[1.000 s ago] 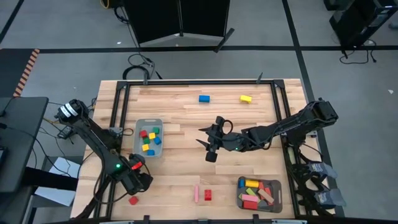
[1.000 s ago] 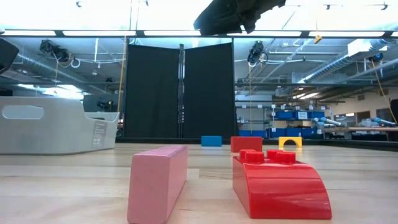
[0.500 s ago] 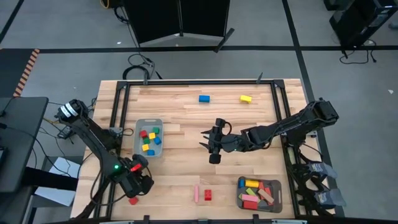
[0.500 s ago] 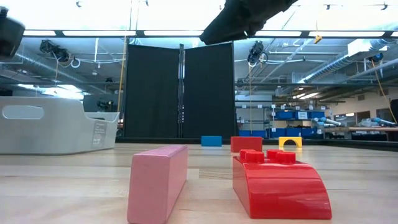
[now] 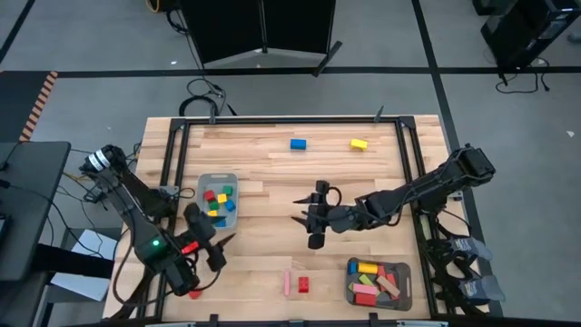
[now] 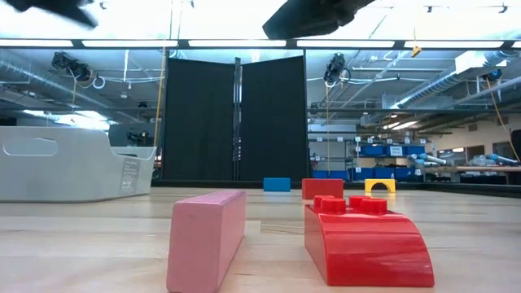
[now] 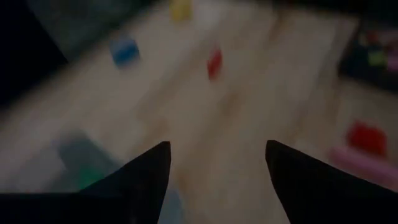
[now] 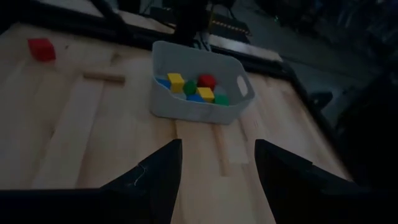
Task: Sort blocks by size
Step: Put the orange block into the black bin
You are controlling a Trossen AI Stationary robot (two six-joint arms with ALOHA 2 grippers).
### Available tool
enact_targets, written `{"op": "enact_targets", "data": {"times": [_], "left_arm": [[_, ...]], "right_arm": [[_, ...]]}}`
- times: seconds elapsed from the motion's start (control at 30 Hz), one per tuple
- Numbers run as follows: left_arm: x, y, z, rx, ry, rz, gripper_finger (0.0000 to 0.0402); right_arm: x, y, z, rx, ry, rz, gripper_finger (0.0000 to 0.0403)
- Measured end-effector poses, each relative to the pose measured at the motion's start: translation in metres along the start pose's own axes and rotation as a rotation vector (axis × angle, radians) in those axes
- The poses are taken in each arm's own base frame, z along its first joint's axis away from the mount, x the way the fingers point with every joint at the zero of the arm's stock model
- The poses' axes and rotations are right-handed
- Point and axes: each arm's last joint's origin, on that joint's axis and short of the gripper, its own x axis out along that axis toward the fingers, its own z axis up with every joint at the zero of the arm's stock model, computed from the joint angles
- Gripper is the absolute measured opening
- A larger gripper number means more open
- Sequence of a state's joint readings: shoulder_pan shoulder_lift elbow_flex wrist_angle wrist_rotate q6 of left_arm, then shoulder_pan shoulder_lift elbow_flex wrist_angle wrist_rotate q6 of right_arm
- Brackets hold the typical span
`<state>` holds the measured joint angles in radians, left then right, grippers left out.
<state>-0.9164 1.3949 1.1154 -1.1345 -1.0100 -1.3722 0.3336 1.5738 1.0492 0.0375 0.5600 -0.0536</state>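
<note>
Nearest the table's front edge, a pink bar (image 5: pixel 287 282) lies with its long axis running front to back, and a red block (image 5: pixel 303 285) sits just beside it on the right; in the low view the pink bar (image 6: pixel 207 238) stands on its long edge, end-on to the camera. To their right a grey tray (image 5: pixel 405 284) holds longer pieces in red, pink, yellow and green, lying at mixed angles. The left gripper (image 5: pixel 214 250) hangs above the front left of the table, its arm bent back toward the left edge, fingers spread with nothing between them. A small red cube (image 5: pixel 193 292) rests just in front of that arm. Farther back, the second grey tray (image 5: pixel 202 182) holds little cubes. The right gripper (image 5: pixel 307 220) reaches from the right side to mid-table, pointing left, fingers apart and empty. At the far side lie a blue block (image 5: pixel 298 143) and a yellow block (image 5: pixel 359 143), well apart, long axes roughly left to right.
</note>
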Motion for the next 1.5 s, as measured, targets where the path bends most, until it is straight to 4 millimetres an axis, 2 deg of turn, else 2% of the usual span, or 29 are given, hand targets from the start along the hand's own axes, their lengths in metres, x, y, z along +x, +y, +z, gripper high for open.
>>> {"op": "enact_targets", "data": {"times": [0.13,0.3,0.47,0.63,0.83,0.93,1.17,1.33,1.5], "left_arm": [[0.003,0.004,0.01,0.075,-0.223,0.082,0.0256],[0.007,0.009,0.013,0.093,-0.326,0.135,0.0231],[0.015,0.009,0.002,0.073,-0.341,0.138,0.0196],[0.026,-0.003,-0.007,0.109,-0.306,0.094,0.0154],[0.042,-0.03,0.016,0.276,-0.252,-0.065,0.0106],[0.049,-0.033,0.022,0.312,-0.286,-0.092,0.0087],[0.055,-0.014,0.017,0.3,-0.316,-0.15,0.0055],[0.059,0.01,0.005,0.222,-0.427,-0.296,0.0035],[0.062,0.03,-0.008,0.145,-0.491,-0.318,0.0018]], "right_arm": [[0.004,-0.007,-0.006,0.128,0.059,-0.024,0.0213],[0.009,-0.019,-0.019,0.225,0.171,-0.061,0.0213],[0.017,-0.034,-0.023,0.28,0.211,-0.032,0.0215],[0.023,-0.046,-0.023,0.294,0.203,-0.051,0.0215],[0.027,-0.061,-0.034,0.267,0.299,-0.035,0.0215],[0.027,-0.066,-0.042,0.248,0.387,0.018,0.0215],[0.028,-0.067,-0.049,0.088,0.444,0.1,0.0215],[0.034,-0.075,-0.06,0.086,0.521,0.124,0.0217],[0.045,-0.075,-0.076,0.082,0.607,0.148,0.0221]]}}
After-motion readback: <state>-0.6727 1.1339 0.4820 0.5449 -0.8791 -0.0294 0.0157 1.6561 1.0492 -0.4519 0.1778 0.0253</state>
